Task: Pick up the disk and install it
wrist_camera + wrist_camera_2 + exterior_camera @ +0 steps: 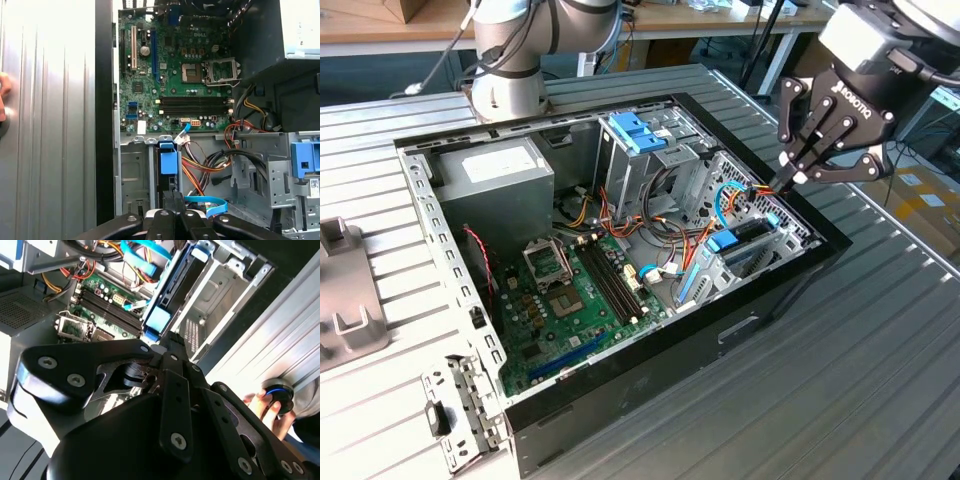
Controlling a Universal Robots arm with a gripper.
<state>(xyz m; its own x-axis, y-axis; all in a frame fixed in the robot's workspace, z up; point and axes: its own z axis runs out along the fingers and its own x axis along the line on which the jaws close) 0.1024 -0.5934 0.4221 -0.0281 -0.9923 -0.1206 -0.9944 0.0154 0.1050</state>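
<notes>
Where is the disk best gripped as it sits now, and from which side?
Probably its upper edge, from above: the disk stands on edge in the drive bay, with bay walls beside both faces, leaving just the blue-bracketed top free. Pinch across its thickness.

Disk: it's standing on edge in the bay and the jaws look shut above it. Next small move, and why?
Probably a short, slow push on the blue rail end of the disk. In the exterior view the gripper hangs just over the drive bay with its jaws closed on the orange and red cable wires. The disk already stands on edge inside the bay. I can't tell whether it is fully seated.
</notes>
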